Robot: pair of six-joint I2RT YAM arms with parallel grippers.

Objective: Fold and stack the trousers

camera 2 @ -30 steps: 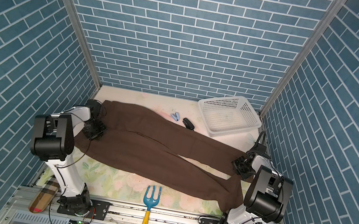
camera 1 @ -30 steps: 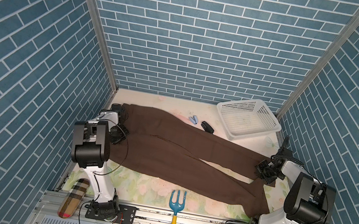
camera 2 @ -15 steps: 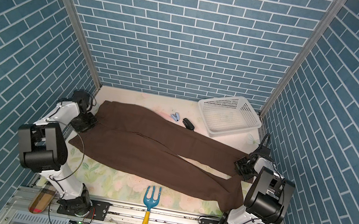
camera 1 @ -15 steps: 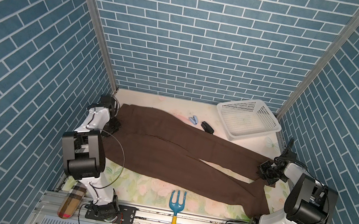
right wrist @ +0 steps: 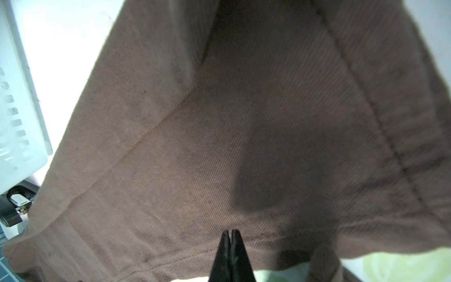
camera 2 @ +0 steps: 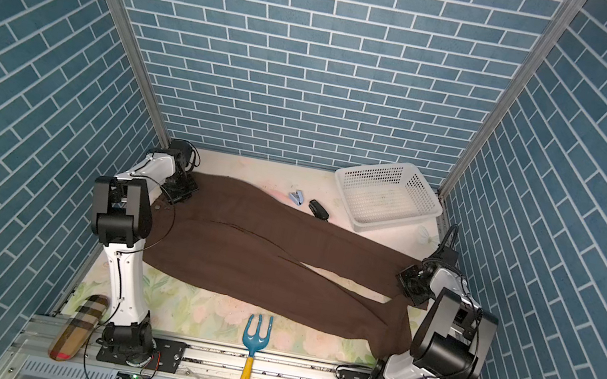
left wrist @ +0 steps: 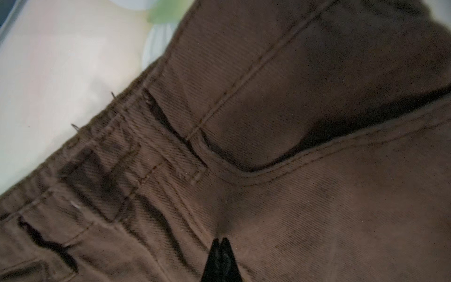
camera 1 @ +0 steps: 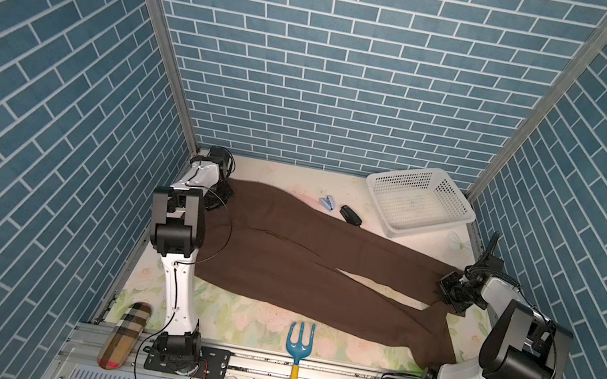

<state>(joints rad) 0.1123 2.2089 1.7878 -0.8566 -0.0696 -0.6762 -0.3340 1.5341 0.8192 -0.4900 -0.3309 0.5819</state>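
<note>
Trousers (camera 1: 280, 262) lie flat on the floral table (camera 1: 237, 316), across the centre of both top views. The waist is at left, with two legs running to the lower right. The white basket (camera 1: 432, 227) sits upper right, just clear of the cloth, and only its own holed floor shows inside. The plaid pouch (camera 1: 124, 334) is lower left, at the table's front corner. The blue hand fork (camera 1: 298, 350) is bottom centre. A pale blue stapler (camera 1: 327, 203) and a black item (camera 1: 350, 214) sit just above the far leg.

The left gripper (camera 1: 222, 196) is at the waist and the right gripper (camera 1: 448, 294) at the far leg's end. The top views hide both sets of tips.

Only the wrist views show them. Left fingertips (left wrist: 215, 256) are together, with cloth puckered at them near the pocket seam and belt loop. Right fingertips (right wrist: 223, 254) are together, nipping cloth near the hem.
</note>
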